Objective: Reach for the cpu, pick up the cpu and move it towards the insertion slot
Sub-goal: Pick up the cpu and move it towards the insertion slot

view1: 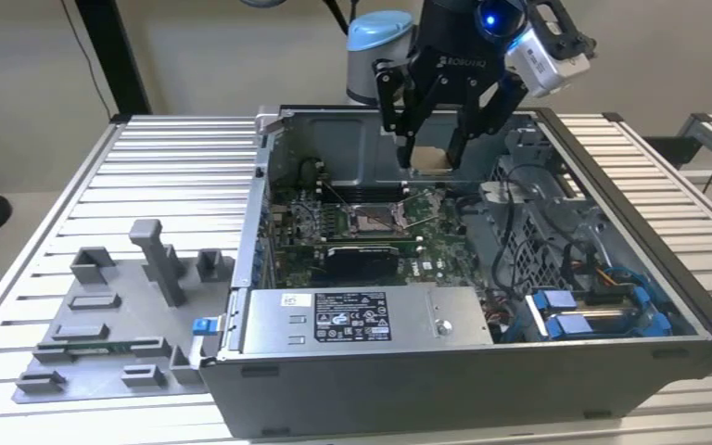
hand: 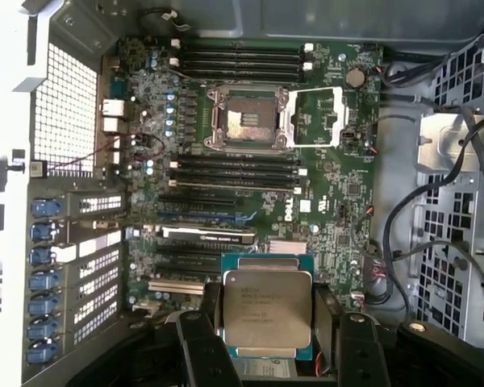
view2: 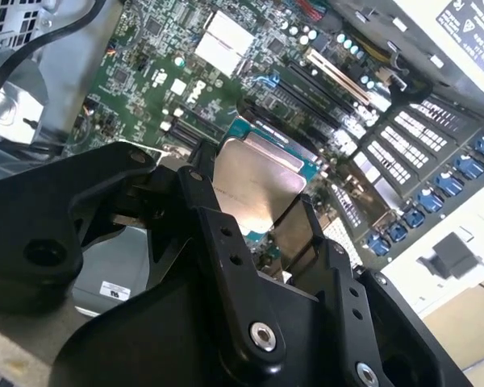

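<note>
— What do we see on the ribbed white metal workbench (view1: 146,158)?

— We see an open dark grey computer case (view1: 480,371) lying on its side, its green motherboard (hand: 323,185) exposed, a silver labelled power supply box (view1: 362,320) along the near wall.

— And beside it?

— On the exterior view's left we find a grey plastic fixture tray (view1: 96,343) with upright posts, a long thin green memory stick (view1: 90,349) resting in it. Blue drive clips (view1: 591,315) sit inside the case, towards the exterior view's right.

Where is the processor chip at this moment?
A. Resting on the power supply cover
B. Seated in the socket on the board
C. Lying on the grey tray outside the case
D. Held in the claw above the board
D. In the first wrist view the claw grips the chip by its edges, and the socket on the board sits open and unfilled.
</note>
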`<state>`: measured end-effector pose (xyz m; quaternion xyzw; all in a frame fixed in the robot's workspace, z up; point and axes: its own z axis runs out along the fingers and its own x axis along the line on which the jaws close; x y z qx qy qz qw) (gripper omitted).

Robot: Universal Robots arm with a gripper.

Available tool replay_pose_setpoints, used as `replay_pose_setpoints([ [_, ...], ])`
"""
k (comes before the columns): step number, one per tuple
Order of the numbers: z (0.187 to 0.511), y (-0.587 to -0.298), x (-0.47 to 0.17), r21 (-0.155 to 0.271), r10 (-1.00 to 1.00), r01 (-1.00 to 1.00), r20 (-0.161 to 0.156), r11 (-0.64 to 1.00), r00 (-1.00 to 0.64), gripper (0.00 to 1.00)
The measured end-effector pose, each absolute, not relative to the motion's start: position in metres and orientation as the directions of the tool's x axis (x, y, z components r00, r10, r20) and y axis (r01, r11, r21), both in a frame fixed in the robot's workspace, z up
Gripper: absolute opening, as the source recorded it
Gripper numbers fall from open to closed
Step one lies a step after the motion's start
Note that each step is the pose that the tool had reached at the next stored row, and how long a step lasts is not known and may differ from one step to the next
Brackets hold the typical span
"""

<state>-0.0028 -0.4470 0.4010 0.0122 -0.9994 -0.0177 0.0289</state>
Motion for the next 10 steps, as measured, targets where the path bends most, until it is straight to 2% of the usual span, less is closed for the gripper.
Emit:
replay_pose_setpoints([
  [10,0.401,-0.433,-0.003,0.036,-0.025,-0.023,0.063,0.999,-0.998,0.00],
])
